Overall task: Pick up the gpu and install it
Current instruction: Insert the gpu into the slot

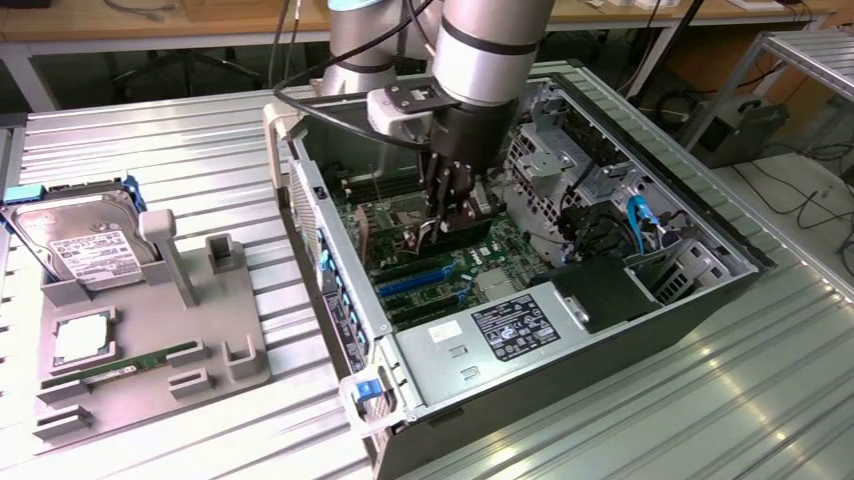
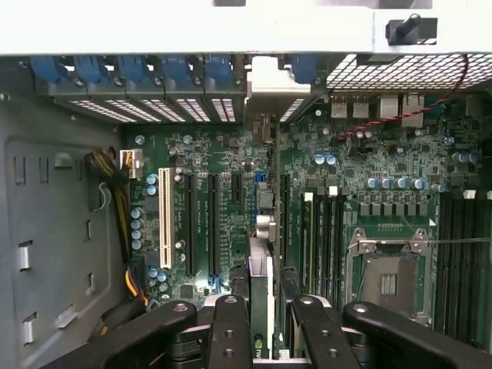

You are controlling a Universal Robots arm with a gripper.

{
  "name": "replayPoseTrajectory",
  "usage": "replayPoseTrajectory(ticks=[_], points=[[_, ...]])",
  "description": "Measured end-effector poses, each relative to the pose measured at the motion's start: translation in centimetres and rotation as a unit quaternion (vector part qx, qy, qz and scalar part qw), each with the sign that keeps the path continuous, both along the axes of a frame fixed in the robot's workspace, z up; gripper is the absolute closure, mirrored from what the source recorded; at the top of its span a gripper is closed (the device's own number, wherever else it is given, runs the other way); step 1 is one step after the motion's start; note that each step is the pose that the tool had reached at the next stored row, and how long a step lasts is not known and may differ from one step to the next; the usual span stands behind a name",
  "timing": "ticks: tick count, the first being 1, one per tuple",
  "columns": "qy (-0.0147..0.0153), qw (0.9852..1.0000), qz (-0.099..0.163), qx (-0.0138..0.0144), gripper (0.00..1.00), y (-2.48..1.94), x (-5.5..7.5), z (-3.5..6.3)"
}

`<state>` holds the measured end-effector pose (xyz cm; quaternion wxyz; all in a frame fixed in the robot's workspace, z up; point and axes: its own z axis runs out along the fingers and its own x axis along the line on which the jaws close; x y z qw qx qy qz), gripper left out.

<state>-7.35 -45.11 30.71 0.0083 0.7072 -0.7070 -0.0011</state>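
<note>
Gripper (image 1: 446, 222) at centre of the exterior frame, inside the open computer case (image 1: 694, 215), fingers clamped on the gpu (image 2: 261, 296), card held edge-on, upright above the motherboard (image 2: 231, 165) slots.

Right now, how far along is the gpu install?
Done: the gpu is off the grey parts tray, where the hard drive and memory stick lie. In hand: the gripper holds the card edge-on inside the computer case, low over the motherboard's expansion slots. Left: I cannot tell whether it is seated; the gripper has not let go.
</note>
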Motion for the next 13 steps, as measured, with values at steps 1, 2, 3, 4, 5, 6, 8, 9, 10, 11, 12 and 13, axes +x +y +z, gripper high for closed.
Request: replayPoseTrajectory(ticks=[1,2,3,4,5,6,8,9,10,11,12,13], points=[[0.0000,1.0000,0.000,0.0000,0.74,0.00,0.0,-0.18],[0.0000,1.0000,0.000,-0.0001,0.74,-0.01,-0.1,-0.35],[0.0000,1.0000,0.000,-0.0001,0.74,-0.01,-0.1,-0.53],[0.0000,1.0000,0.000,0.0000,0.74,-0.01,-0.1,-0.72],[0.0000,1.0000,0.000,-0.0001,0.74,-0.01,-0.1,-0.91],[0.0000,1.0000,0.000,-0.0001,0.74,-0.01,-0.2,-1.14],[0.0000,1.0000,0.000,0.0000,0.74,-0.01,-0.3,-1.56],[0.0000,1.0000,0.000,0.0000,0.74,-0.01,-0.3,-1.79],[0.0000,1.0000,0.000,0.0000,0.74,-0.01,-0.4,-1.98],[0.0000,1.0000,0.000,0.0000,0.74,-0.02,-0.5,-2.22],[0.0000,1.0000,0.000,0.0000,0.74,-0.02,-0.6,-2.43],[0.0000,1.0000,0.000,0.0000,0.74,-0.02,-0.6,-2.60]])
